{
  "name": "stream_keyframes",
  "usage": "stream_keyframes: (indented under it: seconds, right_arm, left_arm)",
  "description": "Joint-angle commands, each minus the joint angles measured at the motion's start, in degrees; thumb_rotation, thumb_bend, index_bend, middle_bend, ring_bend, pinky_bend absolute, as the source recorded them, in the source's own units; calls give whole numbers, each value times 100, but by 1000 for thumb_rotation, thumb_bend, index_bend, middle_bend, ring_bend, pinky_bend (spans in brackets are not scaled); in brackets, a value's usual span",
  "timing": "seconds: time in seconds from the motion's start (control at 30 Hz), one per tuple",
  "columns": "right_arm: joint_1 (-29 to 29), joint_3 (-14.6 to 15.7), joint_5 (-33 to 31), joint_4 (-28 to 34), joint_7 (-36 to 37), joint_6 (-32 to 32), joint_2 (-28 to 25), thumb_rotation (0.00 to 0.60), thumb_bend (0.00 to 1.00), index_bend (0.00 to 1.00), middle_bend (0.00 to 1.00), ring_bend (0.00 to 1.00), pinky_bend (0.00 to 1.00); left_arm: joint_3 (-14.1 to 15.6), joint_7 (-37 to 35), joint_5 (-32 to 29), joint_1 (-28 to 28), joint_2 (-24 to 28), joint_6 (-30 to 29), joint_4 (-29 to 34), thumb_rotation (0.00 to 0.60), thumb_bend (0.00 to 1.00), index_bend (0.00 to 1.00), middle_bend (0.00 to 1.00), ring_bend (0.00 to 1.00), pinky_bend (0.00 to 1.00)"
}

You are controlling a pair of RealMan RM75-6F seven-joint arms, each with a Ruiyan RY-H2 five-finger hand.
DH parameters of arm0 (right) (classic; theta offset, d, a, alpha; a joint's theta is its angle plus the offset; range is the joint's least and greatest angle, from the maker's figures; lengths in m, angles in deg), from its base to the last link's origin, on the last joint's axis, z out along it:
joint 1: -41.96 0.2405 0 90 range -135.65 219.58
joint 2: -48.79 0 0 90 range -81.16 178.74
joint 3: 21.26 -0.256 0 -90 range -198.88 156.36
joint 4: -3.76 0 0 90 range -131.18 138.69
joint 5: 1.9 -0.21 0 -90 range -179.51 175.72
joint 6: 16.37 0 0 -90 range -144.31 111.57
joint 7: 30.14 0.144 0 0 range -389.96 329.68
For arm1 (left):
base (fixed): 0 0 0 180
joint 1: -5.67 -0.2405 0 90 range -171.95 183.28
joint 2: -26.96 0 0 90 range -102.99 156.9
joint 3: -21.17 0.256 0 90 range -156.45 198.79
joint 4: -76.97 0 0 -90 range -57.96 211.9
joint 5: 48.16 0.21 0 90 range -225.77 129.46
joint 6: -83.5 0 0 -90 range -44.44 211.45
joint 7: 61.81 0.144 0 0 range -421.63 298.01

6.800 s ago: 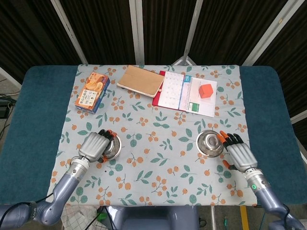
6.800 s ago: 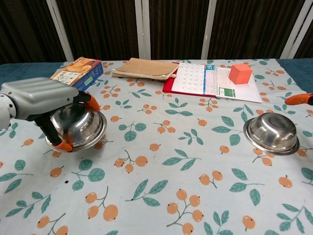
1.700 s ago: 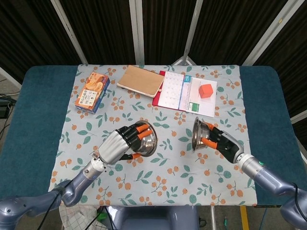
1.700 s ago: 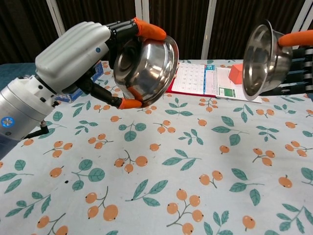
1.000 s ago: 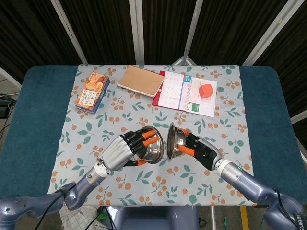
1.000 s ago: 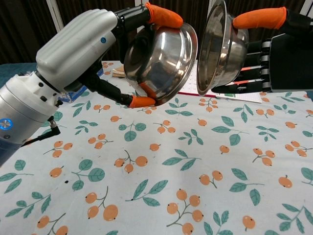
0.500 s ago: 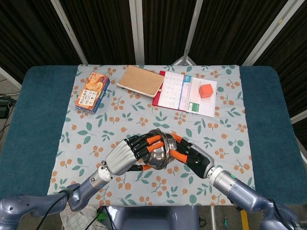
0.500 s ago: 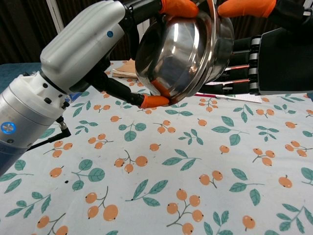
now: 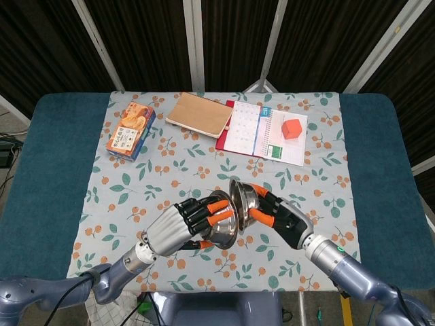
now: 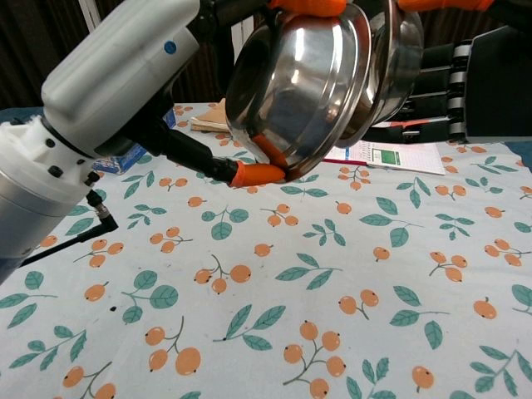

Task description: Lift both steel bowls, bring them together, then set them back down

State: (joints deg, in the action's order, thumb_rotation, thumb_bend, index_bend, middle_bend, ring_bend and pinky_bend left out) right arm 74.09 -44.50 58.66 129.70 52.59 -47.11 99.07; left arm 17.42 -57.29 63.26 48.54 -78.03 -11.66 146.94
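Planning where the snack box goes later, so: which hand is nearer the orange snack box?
Left. The left hand is below the snack box; the right hand is farther right.

Even, fairly bright light falls from above, leaving only soft, faint shadows on the tablecloth (image 9: pixel 204 170), while the far background stays dark. Both views are sharp, with no motion blur. In the chest view the near bowl (image 10: pixel 299 83) carries bright glare streaks and mirror-like reflections.

Glossy mirror-polished steel bowls (image 10: pixel 299 83); matt printed cloth tablecloth (image 10: pixel 332 283).
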Motion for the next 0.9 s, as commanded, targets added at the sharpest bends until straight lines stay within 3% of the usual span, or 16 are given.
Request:
stream_keyframes:
  seconds: [0.03,0.37,0.9]
  right_arm:
    - [-74,-81,-22,-202,55,96,-14,600,476,974,925,777,795]
    - [-283,-240,49,-590,196,312,104,600,476,972,925,777,795]
    - [-373,-287,-55,546,-537,197,13,600,477,966,925,777,795]
  left_arm:
    - [14,82,48,-29,95,-18,132,600,185,317,430,317,543]
    - [-48,282,91,-21,221,74,255,600,185,317,429,317,542]
    - [-149,360,35,107,-51,312,-23,600,185,318,429,317,541]
